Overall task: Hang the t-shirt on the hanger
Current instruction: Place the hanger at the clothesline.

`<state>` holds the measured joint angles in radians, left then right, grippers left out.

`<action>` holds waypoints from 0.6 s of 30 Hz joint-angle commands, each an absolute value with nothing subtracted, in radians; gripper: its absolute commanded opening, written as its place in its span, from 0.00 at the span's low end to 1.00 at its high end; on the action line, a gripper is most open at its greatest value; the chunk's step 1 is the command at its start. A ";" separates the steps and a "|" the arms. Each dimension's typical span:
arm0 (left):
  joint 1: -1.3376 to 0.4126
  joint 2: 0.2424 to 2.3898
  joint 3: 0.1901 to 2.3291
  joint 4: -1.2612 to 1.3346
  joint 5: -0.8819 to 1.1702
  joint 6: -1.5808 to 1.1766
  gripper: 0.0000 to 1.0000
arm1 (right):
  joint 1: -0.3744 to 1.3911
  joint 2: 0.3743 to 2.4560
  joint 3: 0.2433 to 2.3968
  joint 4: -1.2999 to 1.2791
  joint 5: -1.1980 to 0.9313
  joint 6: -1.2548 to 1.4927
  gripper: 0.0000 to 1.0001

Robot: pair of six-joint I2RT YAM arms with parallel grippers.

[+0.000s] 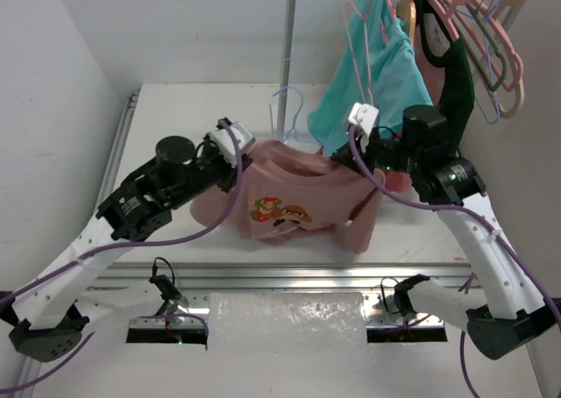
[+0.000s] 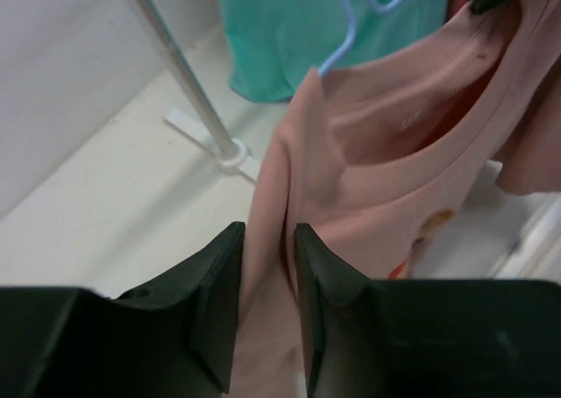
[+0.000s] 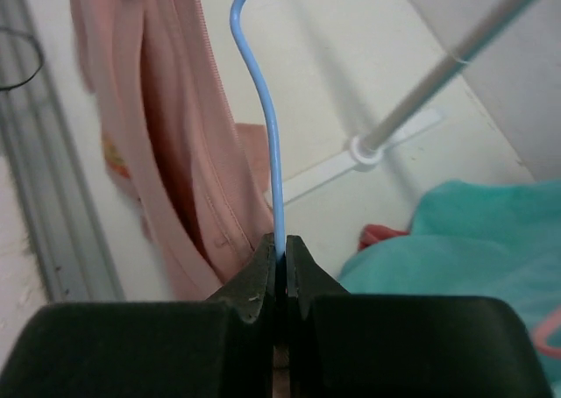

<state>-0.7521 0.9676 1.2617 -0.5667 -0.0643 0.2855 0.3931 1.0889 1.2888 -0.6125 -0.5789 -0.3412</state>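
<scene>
White table [image 1: 175, 117] underneath it all, both arms reaching in over it. At the far right stands the clothes rail [image 1: 285, 30], and it's loaded: a teal shirt [image 1: 377, 82] hanging down, a dark green garment [image 1: 456, 74] beside it, a bunch of pink hangers [image 1: 486, 30] and a beige hanger [image 1: 517, 91] out at the end.

Now the t-shirt [image 1: 289, 196]: dusty pink, short sleeves, cartoon print facing up at the overhead camera. It's in the middle of the table, strung between the two grippers, shoulders raised, body sagging onto the tabletop. Its long line runs left to right, shoulder to shoulder, with the neckline to the far side and the hem to the near edge. One sleeve droops on the right.

Left gripper [image 2: 267, 236]: fingers close on either side of a fold at the shirt's shoulder, with pink cloth filling the narrow gap.

Right gripper [image 3: 280, 245]: fingers pressed together, pinching the hanger [image 3: 266, 135], a thin light blue wire. The wire rises straight out from the fingertips and curls over at its end, just beside the shirt. From the left wrist view, its blue hook pokes up from behind the shoulder edge.
</scene>
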 commanded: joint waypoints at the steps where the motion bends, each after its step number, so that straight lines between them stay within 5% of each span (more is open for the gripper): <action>1: -0.753 0.890 1.247 -0.448 -0.147 0.249 0.31 | 0.321 1.068 1.307 -0.439 -0.632 -0.253 0.00; 3: -0.752 0.884 1.246 -0.446 -0.149 0.247 0.30 | 0.319 1.071 1.318 -0.459 -0.656 -0.265 0.00; 5: -0.752 0.881 1.246 -0.452 -0.140 0.253 0.07 | 0.318 1.060 1.304 -0.448 -0.689 -0.262 0.00; 9: -0.753 0.905 1.244 -0.454 -0.176 0.245 0.08 | 0.318 1.014 1.263 -0.396 -0.758 -0.259 0.00; 11: -0.752 0.917 1.246 -0.439 -0.248 0.241 0.27 | 0.318 1.003 1.264 -0.406 -0.776 -0.274 0.00; 12: -0.752 0.917 1.246 -0.434 -0.262 0.239 0.51 | 0.318 1.003 1.267 -0.425 -0.784 -0.288 0.00; 14: -0.753 0.914 1.246 -0.428 -0.276 0.248 0.78 | 0.318 0.999 1.276 -0.429 -0.785 -0.288 0.00; 18: -0.752 0.897 1.220 -0.413 -0.255 0.264 0.95 | 0.316 0.999 1.272 -0.407 -0.804 -0.270 0.00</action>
